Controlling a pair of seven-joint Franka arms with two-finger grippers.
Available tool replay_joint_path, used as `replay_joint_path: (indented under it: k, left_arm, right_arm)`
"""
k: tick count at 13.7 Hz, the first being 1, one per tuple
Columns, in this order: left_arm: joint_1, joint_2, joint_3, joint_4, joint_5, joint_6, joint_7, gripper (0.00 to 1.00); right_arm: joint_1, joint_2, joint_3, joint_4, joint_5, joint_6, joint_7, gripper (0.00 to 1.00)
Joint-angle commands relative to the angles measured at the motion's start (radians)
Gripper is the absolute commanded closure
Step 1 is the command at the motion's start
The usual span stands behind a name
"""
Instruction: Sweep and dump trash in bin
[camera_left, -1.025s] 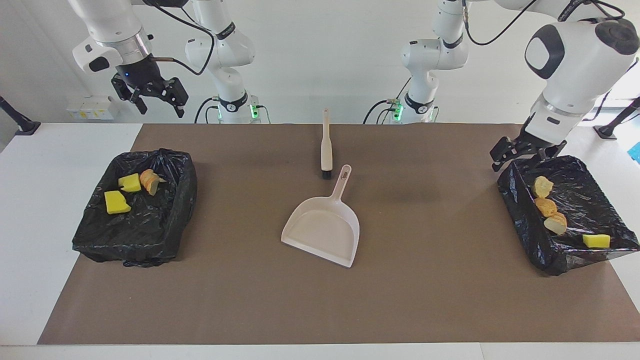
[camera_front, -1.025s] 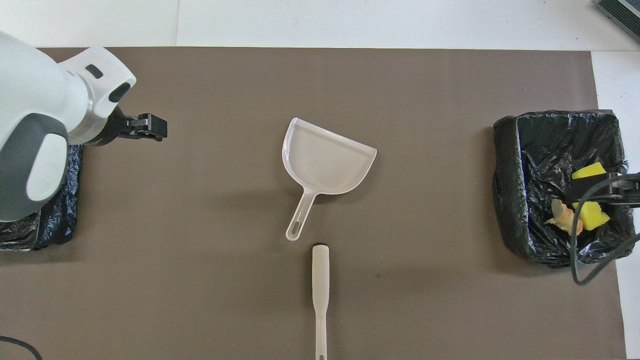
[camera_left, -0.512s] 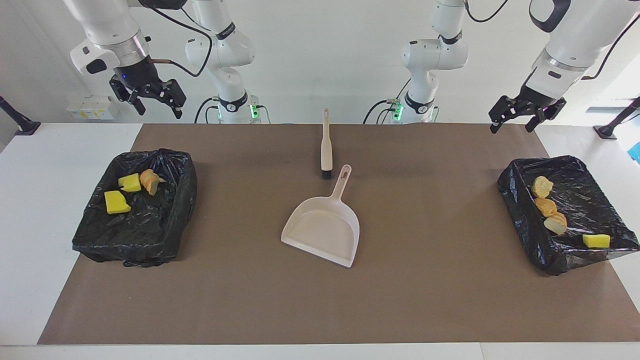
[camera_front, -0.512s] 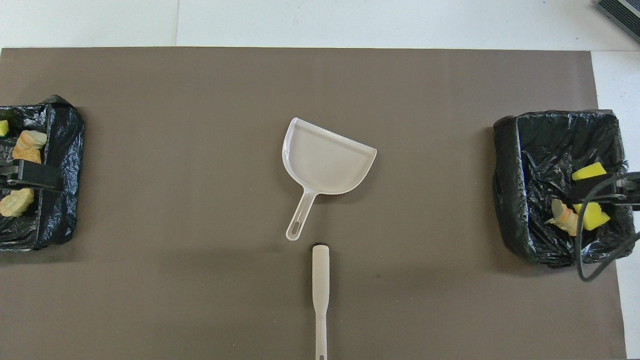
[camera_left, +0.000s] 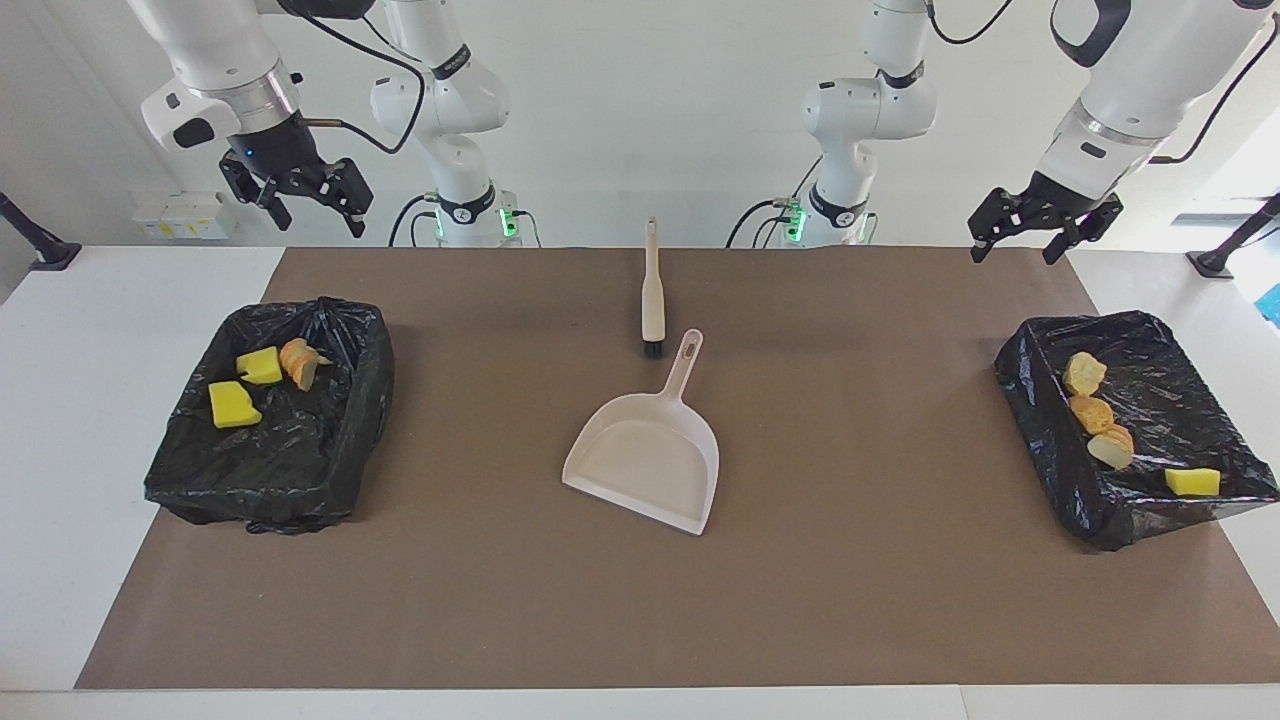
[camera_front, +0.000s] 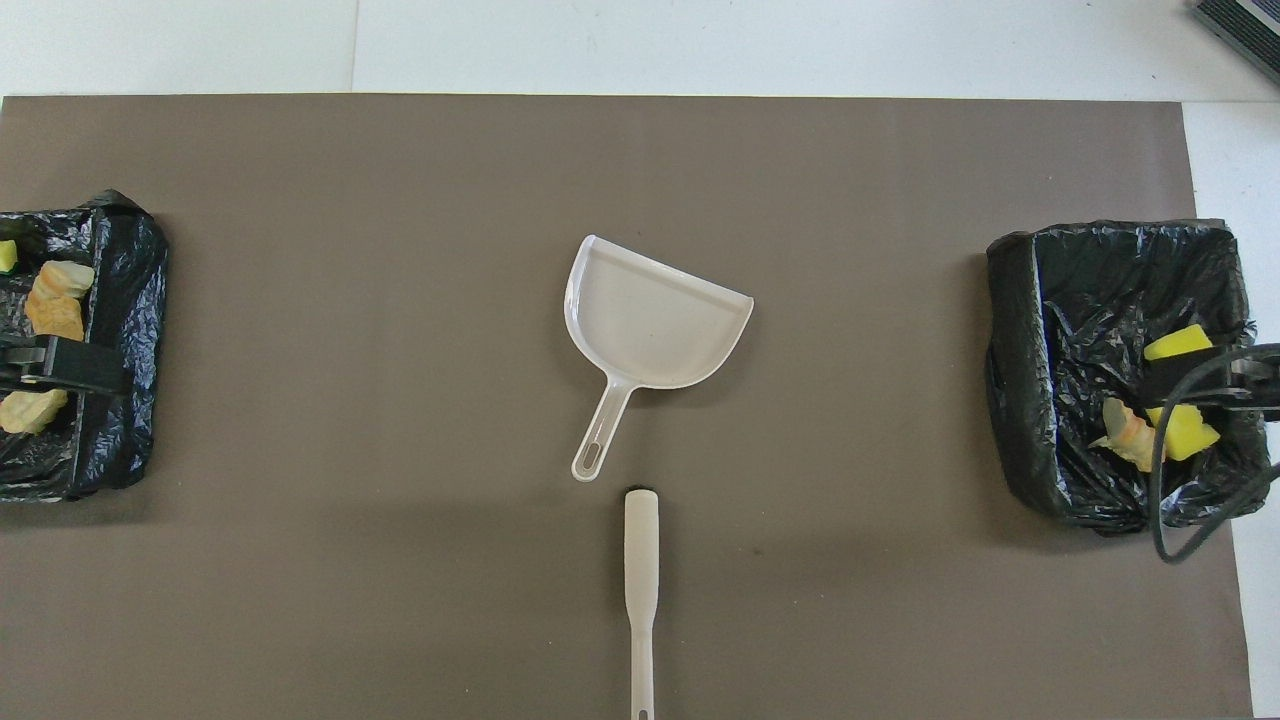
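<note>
Surface (camera_left: 60, 420): white, with a brown mat (camera_left: 850, 600) laid over most of it; white wall at the robots' end.

Item 1. Beige dustpan (camera_left: 645, 455) at the mat's centre, pan mouth pointing away from the robots, handle toward them. In the overhead view we logged its handle toward 7 o'clock.

Item 2. Beige brush (camera_left: 652, 290), at 12 o'clock from the dustpan in the facing view, nearer the robots, bristle end just short of the dustpan's handle.

Item 3. Bin (camera_left: 330, 460), black-lined, at the right arm's end. We counted three pieces of the trash (camera_left: 233, 404) in it: two yellow sponge pieces and one orange-brown lump.

Item 4. Second bin (camera_left: 1040, 460), black-lined, at the left arm's end, holding four pieces: three tan lumps and one yellow sponge piece.

Item 5. Left tool (camera_left: 1030, 232), raised in the air over the second bin, fingers spread, holding nothing.

Item 6. Right tool (camera_left: 305, 203), raised clear of the surface at its own end, fingers spread, holding nothing.
</note>
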Motion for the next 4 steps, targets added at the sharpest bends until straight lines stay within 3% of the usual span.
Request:
replay_joint_path:
  k: [1, 4]
  left_arm:
    - [0.008, -0.020, -0.002, -0.015, -0.012, 0.006, 0.021, 0.00]
    - [0.008, -0.012, -0.004, -0.006, -0.009, 0.018, 0.041, 0.00]
  right_arm:
    - [-0.005, -0.014, 0.008, -0.007, 0.004, -0.001, -0.011, 0.00]
    - [0.005, -0.019, 0.015, -0.018, -0.012, 0.009, -0.011, 0.00]
